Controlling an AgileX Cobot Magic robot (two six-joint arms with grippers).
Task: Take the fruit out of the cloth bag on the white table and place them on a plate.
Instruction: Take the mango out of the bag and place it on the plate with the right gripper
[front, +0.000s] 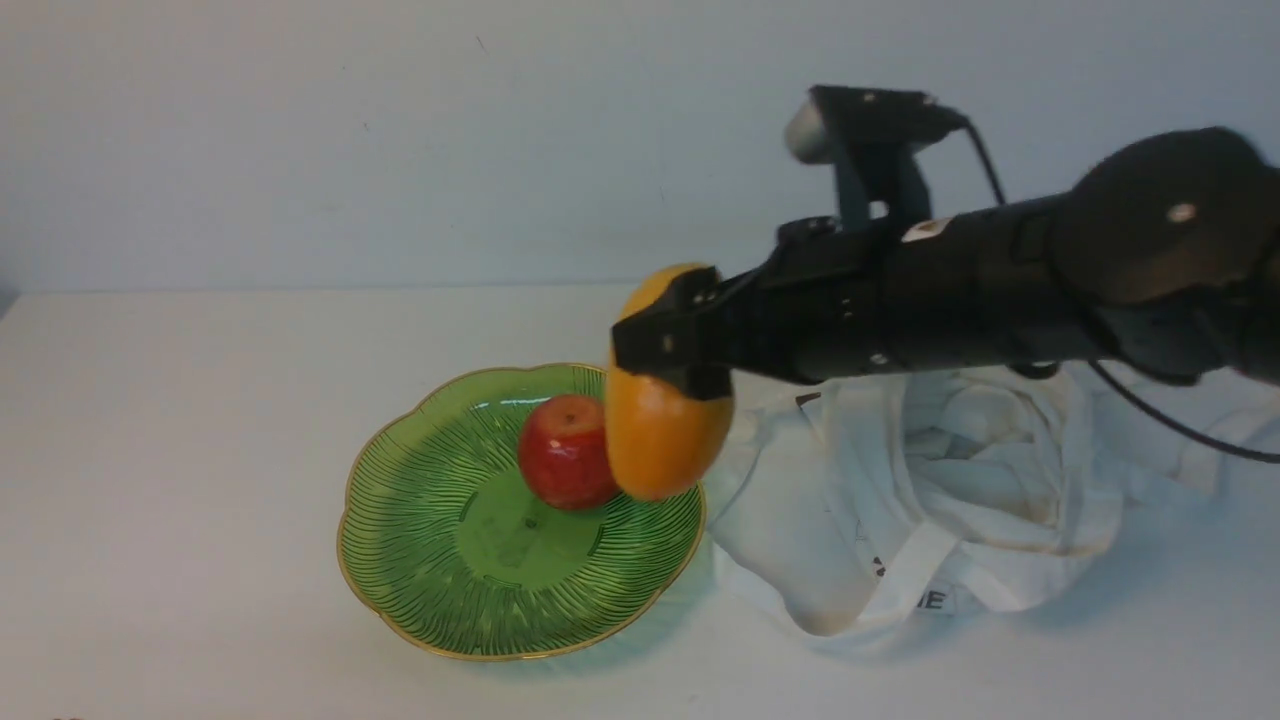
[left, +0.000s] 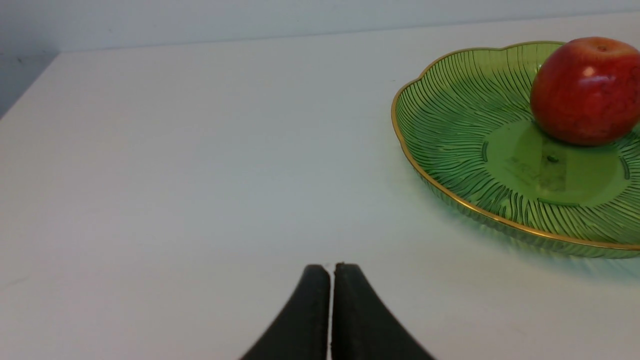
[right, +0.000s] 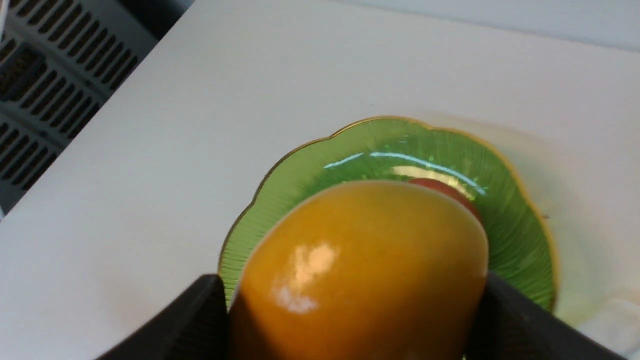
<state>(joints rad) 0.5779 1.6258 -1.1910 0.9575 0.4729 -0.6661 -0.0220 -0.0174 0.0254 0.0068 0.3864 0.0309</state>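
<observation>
The orange-yellow fruit (front: 660, 430) hangs on end over the right side of the green plate (front: 420, 560), clamped across its upper half by the right fingers (front: 655, 340), which leaves its lower end free to go down beside the red apple (front: 565, 452) already in the dish. The cloth bag (front: 950, 480) lies slumped on the white surface (front: 180, 450) right of the plate, so the carry is short. The left fingers (left: 305, 310), pressed together on nothing, hover low over bare surface near the plate, seemingly parked clear.

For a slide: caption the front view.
Right pincer holds glossy orange oblong fruit above ribbed green plate bearing red apple.
</observation>
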